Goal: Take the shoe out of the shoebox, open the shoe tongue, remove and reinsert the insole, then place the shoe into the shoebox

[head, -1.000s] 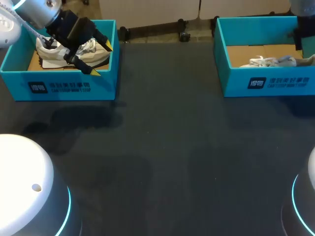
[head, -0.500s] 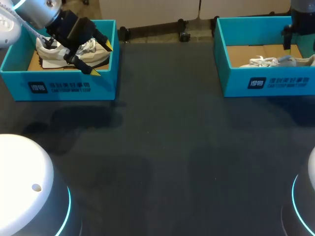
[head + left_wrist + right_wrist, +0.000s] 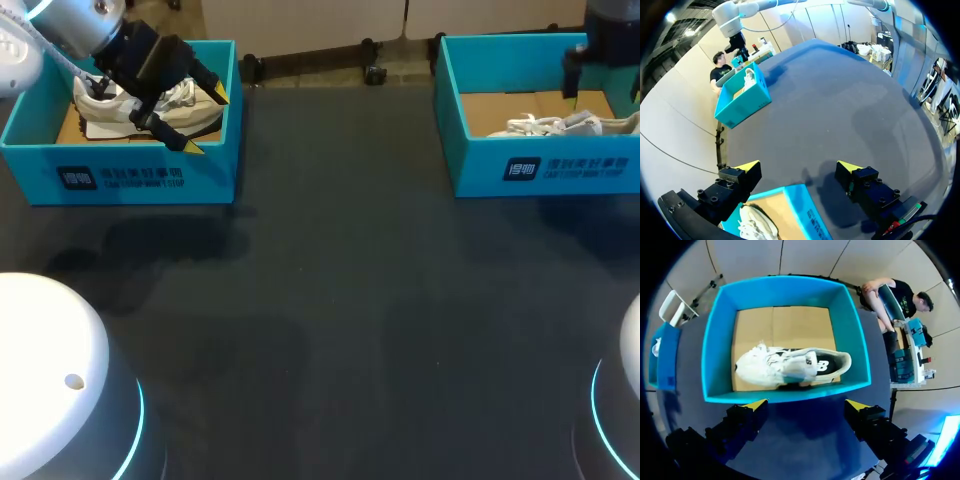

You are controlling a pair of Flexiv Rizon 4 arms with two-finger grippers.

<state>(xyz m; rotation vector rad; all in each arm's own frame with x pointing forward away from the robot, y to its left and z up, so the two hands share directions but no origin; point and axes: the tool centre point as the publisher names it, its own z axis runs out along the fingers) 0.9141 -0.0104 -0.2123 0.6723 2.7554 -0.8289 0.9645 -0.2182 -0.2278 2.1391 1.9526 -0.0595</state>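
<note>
Far to the left of the right shoebox, the left gripper has not moved: it hangs over the left shoebox, which sits well apart from the right shoebox, and its two yellow-tipped fingers are spread wide with nothing in them. The left shoe lies inside that box, partly hidden under the arm. The change is at the right shoebox itself. The right arm was only peeking in past the right end of the right shoebox a moment ago, and now it has slid in over its back right corner. I think this means the arm is getting ready to go down and take the shoe out, which is the very first job, so almost all of the task is still to do. In the right wrist view the right gripper looks down at the right shoebox with its fingers wide apart, holding nothing, and its tips seem to be just outside the long wall of the box, not inside yet. The right shoe is in the right shoebox, on the brown cardboard floor, close to that same long wall. It is white with a dark sole and a grey patch on its side, its laces look loose and messy, and it seems to be standing upright on its sole
</note>
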